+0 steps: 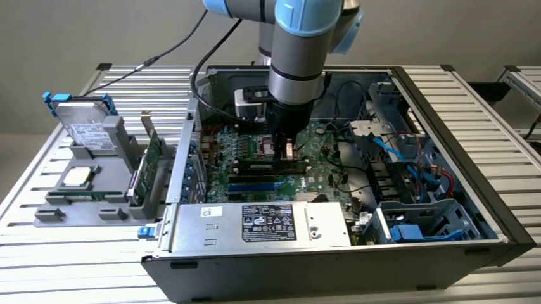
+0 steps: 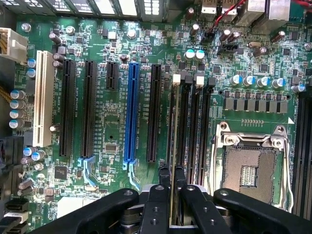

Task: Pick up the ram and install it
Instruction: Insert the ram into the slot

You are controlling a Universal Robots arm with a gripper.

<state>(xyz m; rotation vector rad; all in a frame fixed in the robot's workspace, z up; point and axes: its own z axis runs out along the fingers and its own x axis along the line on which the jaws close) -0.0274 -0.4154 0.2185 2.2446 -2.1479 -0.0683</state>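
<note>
Ribbed bare-metal surface [image 1: 76, 266]. The computer case [image 1: 338, 275] looks like dull dark sheet metal, its power supply [image 1: 330, 228] brighter steel. Motherboard [image 2: 109, 122] glossy green, pincer [image 2: 171, 171] matt black.

Slatted metal table [image 1: 85, 275], open computer case [image 1: 296, 282] standing on it, grey parts rack [image 1: 50, 215] just beside

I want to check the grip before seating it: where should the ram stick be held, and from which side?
Pinch the ram across its two flat faces along its upper long edge, coming straight down from above. It is thin and stands on edge over the memory slots, so that likely leaves the contact edge free. The gripper is shut on it this way.
</note>
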